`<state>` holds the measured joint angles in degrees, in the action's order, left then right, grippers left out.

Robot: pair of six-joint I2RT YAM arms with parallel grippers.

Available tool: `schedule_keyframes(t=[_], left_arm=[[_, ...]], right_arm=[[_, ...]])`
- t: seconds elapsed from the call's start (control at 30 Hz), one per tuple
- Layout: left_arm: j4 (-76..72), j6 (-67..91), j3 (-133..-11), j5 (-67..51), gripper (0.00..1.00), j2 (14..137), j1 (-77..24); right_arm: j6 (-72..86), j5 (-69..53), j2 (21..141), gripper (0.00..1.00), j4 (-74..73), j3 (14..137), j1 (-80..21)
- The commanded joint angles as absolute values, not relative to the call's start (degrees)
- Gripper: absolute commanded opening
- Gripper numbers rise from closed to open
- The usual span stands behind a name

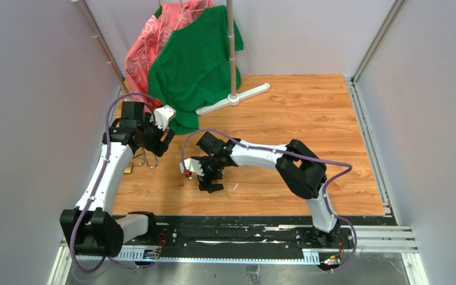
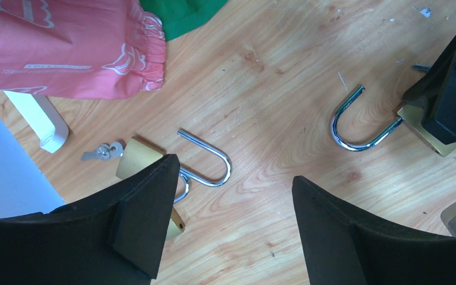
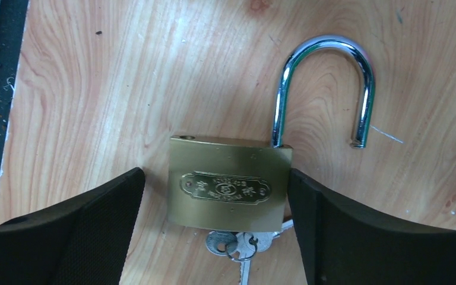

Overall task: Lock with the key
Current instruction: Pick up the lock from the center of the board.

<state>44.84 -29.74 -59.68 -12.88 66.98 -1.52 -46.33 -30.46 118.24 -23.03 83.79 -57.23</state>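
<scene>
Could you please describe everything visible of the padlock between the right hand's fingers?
The padlock has a rectangular brass-looking body with an embossed oval nameplate and a shiny silver shackle. It is unlocked: one leg sits in the body, the free end is swung aside, leaving an empty hole on top. It lies flat on the wooden table, with the key at its base. The open right hand straddles it, one finger at its edge.

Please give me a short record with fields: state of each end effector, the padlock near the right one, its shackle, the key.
right end effector: open, fingers either side of the rectangular brass padlock
silver U-shaped shackle: open, one end out of the body
small silvery metal key cluster: at the padlock's bottom edge
left end effector: open, holding nothing, over the wooden table
</scene>
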Motion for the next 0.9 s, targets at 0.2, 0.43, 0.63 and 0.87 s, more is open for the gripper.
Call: schedule_keyframes(t=[0.2, 0.43, 0.63, 0.87], left_arm=[[45.9, -29.0, -59.6, -13.4, 0.78, 65.2, -1.2], [47.0, -29.6, -60.7, -13.5, 0.77, 64.8, -1.2], [48.6, -27.7, -63.6, -17.7, 0.76, 64.5, -1.2], [51.1, -23.7, -67.7, -26.1, 0.73, 64.9, -1.2]], right_arm=[[-44.9, -24.4, 120.6, 0.57, -27.6, 84.6, -57.7], [-41.9, -21.8, 117.0, 0.02, -23.2, 82.2, -57.8], [-33.1, -13.1, 104.3, 0.0, 8.1, 62.4, -57.8], [-22.1, -0.3, 98.6, 0.0, 30.4, 52.2, -57.7]])
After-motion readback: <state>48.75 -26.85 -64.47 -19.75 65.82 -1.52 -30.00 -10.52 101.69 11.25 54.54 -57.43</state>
